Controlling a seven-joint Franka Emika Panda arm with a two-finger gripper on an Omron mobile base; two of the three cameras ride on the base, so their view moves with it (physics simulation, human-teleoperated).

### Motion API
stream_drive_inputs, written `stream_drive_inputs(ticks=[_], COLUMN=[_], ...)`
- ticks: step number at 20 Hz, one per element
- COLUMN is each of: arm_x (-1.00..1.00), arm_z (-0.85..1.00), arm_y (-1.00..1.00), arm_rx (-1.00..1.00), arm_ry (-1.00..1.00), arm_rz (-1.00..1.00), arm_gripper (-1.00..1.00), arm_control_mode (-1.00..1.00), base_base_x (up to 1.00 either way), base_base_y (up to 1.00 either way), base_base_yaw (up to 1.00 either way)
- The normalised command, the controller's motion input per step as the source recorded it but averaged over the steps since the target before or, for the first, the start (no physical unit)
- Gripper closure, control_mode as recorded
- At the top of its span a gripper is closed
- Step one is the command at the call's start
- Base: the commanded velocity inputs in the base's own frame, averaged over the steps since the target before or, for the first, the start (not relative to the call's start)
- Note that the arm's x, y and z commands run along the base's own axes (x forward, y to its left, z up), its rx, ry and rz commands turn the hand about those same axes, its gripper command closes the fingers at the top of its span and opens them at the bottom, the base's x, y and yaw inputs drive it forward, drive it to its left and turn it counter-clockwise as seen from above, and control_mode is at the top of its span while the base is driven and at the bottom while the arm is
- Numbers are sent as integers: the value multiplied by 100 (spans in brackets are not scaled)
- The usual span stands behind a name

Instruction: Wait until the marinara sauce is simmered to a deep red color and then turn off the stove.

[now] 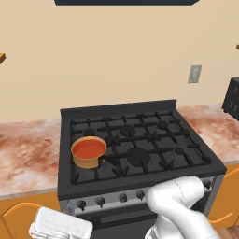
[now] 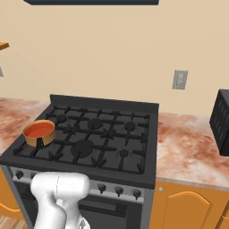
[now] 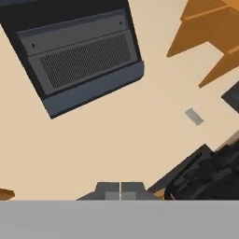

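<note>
The stove (image 1: 140, 140) is a wide black gas range with grates and a silver front carrying small dark knobs (image 1: 100, 201). On its front left burner stands the small orange-tan saucepan (image 1: 86, 161), filled with flat orange-red marinara sauce (image 1: 88, 148). From the other side the same sauce (image 2: 38, 130) sits at the stove's (image 2: 103, 138) left edge. My white hand (image 1: 60, 228) hangs low in front of the stove, left of the knobs and well below the pan. The gripper (image 3: 120, 192) points up at the wall, its two tips pressed together with nothing between them.
Marbled counters (image 1: 28, 154) flank the stove on both sides. A black appliance (image 2: 221, 120) stands on the right counter. A wall outlet (image 1: 194, 73) is above it. A dark range hood (image 3: 79, 56) hangs overhead, with orange cabinets (image 3: 210, 37) beside it.
</note>
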Motion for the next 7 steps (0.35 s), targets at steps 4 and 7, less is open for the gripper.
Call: stream_drive_inputs(ticks=[4, 7], arm_x=[-67, -58], arm_z=[100, 100], arm_y=[-23, 9], arm_rx=[33, 20], arm_ry=[1, 19], arm_rz=[0, 0], arm_gripper=[100, 100], arm_control_mode=[-100, -100], base_base_x=[0, 0], base_base_y=[0, 0], base_base_yaw=[0, 0])
